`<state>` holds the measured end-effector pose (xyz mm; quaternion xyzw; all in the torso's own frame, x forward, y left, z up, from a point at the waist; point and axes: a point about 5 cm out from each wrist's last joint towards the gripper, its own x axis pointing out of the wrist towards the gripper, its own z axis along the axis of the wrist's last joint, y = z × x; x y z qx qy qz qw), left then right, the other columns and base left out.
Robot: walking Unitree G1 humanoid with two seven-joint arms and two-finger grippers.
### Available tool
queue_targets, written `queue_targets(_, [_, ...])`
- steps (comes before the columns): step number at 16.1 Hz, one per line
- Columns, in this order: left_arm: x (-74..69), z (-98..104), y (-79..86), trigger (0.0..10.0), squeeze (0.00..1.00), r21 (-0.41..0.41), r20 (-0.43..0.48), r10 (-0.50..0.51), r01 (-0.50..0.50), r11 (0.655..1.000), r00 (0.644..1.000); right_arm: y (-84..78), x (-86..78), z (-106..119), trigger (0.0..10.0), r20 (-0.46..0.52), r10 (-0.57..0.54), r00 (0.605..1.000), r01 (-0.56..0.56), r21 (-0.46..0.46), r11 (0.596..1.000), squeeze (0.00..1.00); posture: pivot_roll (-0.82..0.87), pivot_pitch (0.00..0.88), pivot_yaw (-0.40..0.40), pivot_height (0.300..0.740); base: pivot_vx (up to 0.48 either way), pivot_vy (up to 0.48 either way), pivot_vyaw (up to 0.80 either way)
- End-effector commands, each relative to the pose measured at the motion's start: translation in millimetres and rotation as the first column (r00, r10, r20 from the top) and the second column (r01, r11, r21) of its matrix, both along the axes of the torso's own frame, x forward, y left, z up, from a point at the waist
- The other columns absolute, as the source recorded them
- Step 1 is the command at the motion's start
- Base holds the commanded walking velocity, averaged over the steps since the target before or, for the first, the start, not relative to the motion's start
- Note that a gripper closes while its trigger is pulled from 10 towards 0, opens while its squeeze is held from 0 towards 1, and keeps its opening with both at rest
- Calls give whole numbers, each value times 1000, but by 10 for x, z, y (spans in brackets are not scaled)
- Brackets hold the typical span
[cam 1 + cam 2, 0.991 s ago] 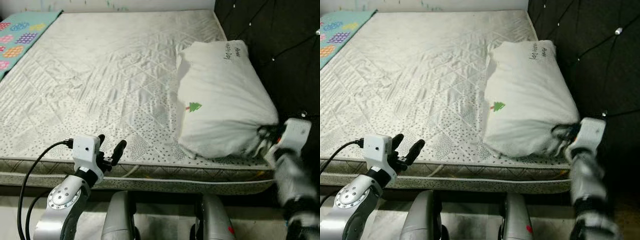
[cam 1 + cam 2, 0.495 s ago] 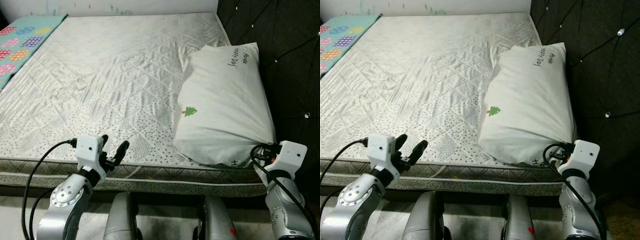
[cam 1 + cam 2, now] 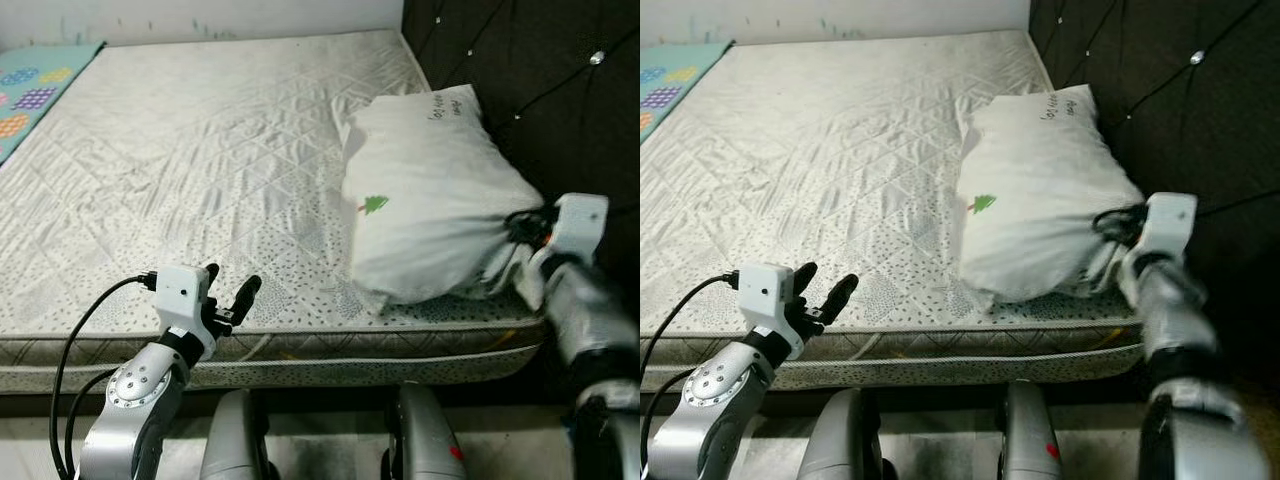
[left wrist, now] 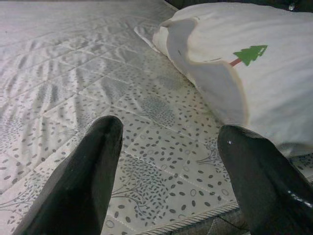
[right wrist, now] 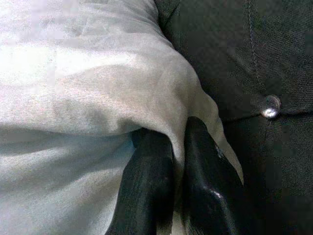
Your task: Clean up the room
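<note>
— Quilted mattress [image 3: 200,170] is what we have before us: pale grey, stitched in diamonds, with small leaf-like specks toward its near edge and a corded seam along the rim. At its far left corner we see a teal cloth [image 3: 35,95] with coloured patches.

— And the pillow [image 3: 430,200]?

— We find it on the right side of the mattress, beside the dark tufted headboard [image 3: 530,70] with its shiny buttons. It is white, soft and plump, with a little green tree printed on its side and dark lettering near its far end. Its long axis runs from the near edge of the bed away from us, the far end leaning slightly toward the headboard.

— Who holds it?

— Our right gripper [image 5: 171,161] has its fingers pressed together on a fold of cloth at the pillow's near right corner, where the fabric bunches. Our left gripper [image 4: 168,176] hovers just above the near edge of the mattress, fingers spread apart, with nothing between them.
</note>
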<state>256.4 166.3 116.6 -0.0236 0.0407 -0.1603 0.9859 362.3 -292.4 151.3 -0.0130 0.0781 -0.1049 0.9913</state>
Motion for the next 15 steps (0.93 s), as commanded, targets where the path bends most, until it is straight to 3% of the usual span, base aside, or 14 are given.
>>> queue_targets(1, [-31,8,96,10000,0,24,9,42,-43,999,999,-229,71,459,0,119,-49,992,55,-49,997,0,3,64,24,576,0,0,0])
queue_targets(3, [-41,3,105,10000,0,24,10,51,-51,998,999,-396,34,553,0,113,-103,988,112,-80,990,0,5,62,17,576,0,0,0])
queue_targets(6, [-34,-3,90,10000,0,23,11,52,-52,998,999,-497,-20,500,235,83,-131,988,138,-85,987,0,1,58,16,576,0,0,0])
queue_targets(7, [-24,-9,81,10000,0,21,11,49,-49,999,999,-438,-24,375,10000,53,-109,993,113,-84,990,0,-10,52,19,576,0,0,0])
queue_targets(12, [-1,-19,49,10000,0,17,10,40,-40,999,999,-91,-121,-243,10000,-20,-44,999,44,-5,999,0,-22,50,26,576,0,0,0])
queue_targets(13, [3,-20,46,10000,0,17,10,39,-39,999,999,-46,-141,-300,10000,-14,-41,999,41,8,999,1000,-23,50,26,576,0,0,0])
queue_targets(15, [7,-26,38,10000,0,16,9,38,-38,999,999,-8,-163,-344,10000,-5,-49,999,49,-6,999,1000,-26,49,25,576,0,0,0])
